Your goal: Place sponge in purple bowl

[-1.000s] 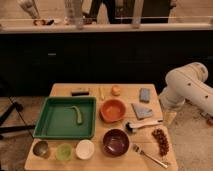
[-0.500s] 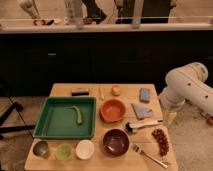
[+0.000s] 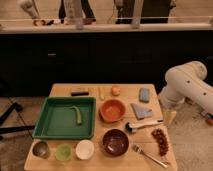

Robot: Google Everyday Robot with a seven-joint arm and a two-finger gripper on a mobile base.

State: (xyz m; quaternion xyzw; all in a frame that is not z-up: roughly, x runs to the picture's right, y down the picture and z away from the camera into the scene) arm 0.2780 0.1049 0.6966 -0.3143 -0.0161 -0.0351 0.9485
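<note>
Moved: nothing we can see.
Gripper (image 3: 170,116): beside right edge of wooden surface (image 3: 128,89); open.
Grasp: we are not yet over small blue-grey rectangular sponge (image 3: 144,94).

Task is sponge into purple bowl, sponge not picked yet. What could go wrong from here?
1. The sponge sits just behind the folded cloth, which is a similar grey-blue. The gripper, at the table's right edge, may grab the cloth instead.
2. The orange bowl stands right behind the purple bowl; an early release could land there.
3. A low carry may knock the utensil lying beside the purple bowl.
</note>
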